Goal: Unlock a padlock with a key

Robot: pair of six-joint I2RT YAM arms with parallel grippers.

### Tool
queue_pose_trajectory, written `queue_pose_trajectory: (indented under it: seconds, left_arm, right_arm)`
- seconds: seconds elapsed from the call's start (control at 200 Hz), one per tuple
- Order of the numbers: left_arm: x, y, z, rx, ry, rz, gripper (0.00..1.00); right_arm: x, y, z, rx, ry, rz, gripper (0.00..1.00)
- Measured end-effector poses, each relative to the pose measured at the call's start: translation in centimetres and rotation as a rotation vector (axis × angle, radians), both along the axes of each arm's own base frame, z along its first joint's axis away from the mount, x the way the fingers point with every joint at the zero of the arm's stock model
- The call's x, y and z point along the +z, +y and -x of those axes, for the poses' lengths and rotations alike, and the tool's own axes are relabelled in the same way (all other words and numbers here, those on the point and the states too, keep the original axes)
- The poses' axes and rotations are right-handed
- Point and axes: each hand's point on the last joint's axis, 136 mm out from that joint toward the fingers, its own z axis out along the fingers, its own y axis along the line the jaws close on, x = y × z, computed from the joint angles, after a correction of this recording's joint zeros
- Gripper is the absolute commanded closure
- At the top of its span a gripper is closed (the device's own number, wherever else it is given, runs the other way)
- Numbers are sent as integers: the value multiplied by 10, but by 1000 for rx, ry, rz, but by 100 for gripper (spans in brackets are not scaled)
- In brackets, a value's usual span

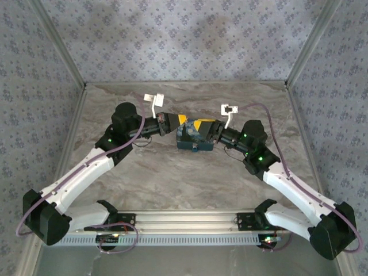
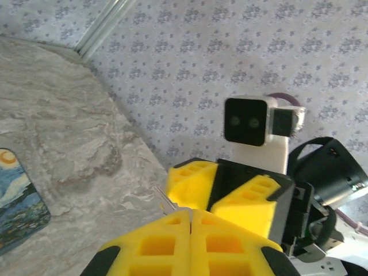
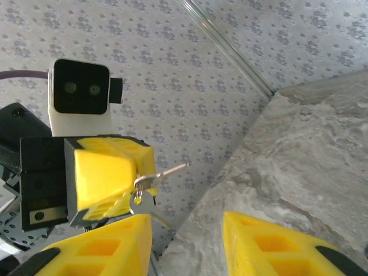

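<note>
Held the key [image 3: 172, 169] clamped in shut left tool [image 2: 190, 218] above mid-bench [image 1: 172, 184], blade poking out. Faced it with right tool [image 3: 187, 230], fingers apart, near the swirl-painted box [image 2: 17, 201].

The left tool [image 1: 179, 121] and the right tool [image 1: 202, 126] meet over the middle of the grey marbled stone-look tabletop [image 1: 172, 190]. The left tool reaches in from the left and the right tool from the right, their tips facing and near each other. Below and between them, on the tabletop, lies the blue-and-yellow swirl-painted rectangular box [image 1: 190, 142]. A thin pale silvery metal key [image 3: 172, 169] sticks out of the left tool's tip toward the right tool, above the tabletop. Patterned wallpapered walls [image 1: 184, 40] stand at the left, right and far sides.
</note>
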Motion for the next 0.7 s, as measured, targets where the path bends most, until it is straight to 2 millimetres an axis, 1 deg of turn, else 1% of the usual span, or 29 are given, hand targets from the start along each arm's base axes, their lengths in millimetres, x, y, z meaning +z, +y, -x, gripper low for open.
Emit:
queue_pose_trajectory:
  seconds: [0.13,0.285,0.455,0.7]
  left_arm:
    - [1,-4,4,-14,-6,4,100]
    - [1,-6,6,-18,-6,3,100]
    - [1,-6,6,-14,-7,3,100]
    - [1,-6,6,-14,-8,3,100]
  right_arm:
    - [1,5,-5,14,35,-43,62]
    - [6,10,-3,35,57,-84,59]
    - [16,12,-1,52,61,-118,59]
    - [21,19,-5,64,79,-133,59]
